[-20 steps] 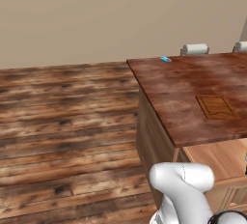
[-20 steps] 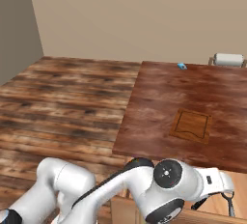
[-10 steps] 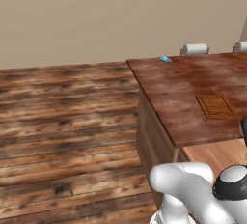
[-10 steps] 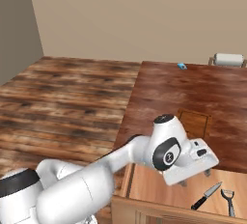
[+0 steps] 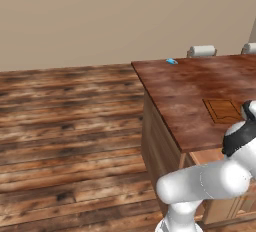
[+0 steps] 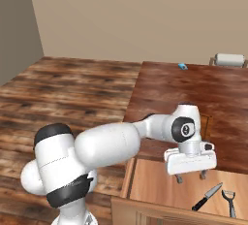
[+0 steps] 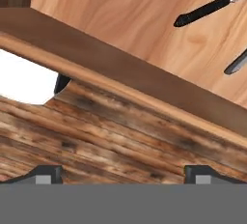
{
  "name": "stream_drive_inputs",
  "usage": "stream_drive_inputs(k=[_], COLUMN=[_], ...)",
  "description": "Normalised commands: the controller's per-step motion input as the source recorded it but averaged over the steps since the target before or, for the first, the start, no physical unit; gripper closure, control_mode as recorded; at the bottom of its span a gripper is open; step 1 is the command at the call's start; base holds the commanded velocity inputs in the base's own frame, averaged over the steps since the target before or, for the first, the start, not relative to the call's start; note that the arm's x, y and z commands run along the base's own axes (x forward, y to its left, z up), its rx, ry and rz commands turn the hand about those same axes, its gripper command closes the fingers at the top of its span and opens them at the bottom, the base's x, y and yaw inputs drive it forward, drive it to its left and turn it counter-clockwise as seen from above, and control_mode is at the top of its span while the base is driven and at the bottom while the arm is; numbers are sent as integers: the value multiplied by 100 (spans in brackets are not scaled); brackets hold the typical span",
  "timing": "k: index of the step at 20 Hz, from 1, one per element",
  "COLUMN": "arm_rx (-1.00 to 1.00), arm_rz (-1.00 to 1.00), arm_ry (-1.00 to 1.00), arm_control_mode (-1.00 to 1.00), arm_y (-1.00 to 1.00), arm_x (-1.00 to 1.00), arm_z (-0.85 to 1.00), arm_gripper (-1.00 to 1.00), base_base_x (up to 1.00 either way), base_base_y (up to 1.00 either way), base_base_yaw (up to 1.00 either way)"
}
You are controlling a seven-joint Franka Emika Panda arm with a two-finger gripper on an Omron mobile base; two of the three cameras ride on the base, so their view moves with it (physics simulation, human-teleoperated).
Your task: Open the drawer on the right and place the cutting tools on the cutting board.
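Drawer [image 6: 160,185] stands pulled out below the bench [image 6: 193,93] edge, its pale wood floor exposed. A knife [image 6: 207,196] with dark handle lies near the drawer's right end, and just beside it a second tool [image 6: 229,202] with a forked head, possibly a peeler. The claw [image 6: 190,176] hangs over the drawer's middle, fingers spread wide apart and holding nothing, slightly to the left of both tools. The cutting board [image 5: 223,110] lies flat on the bench top behind the drawer; in the right base view the arm covers most of it. Risks, as judged from this position: the knife is thin and lies flat on a smooth floor, so a descent that is off-centre or shallow may push it along the wood rather than pinch it. The two tools lie close together; wide fingers coming down at the wrong angle could catch or nudge the second one. The hand view shows the drawer front rail [image 7: 144,80] close under the hand, so a low sideways sweep risks striking the rail. A loose pinch may let the blade pivot in transit.
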Motion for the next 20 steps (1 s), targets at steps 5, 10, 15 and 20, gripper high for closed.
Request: stream_drive_inputs(k=[5,10,15,20], arm_rx=[43,33,10,0], arm_rz=[-2,-6,-11,-19], arm_ry=[13,-3,-27,-32], arm_control_mode=[-100,-100,-100,-100], arm_y=[0,0,12,27], arm_x=[-8,-29,-34,-9], arm_z=[-4,-7,-9,-15], arm_gripper=[-100,-100,-100,-100], base_base_x=[0,0,0,0], base_base_y=[0,0,0,0], base_base_yaw=[0,0,0,0])
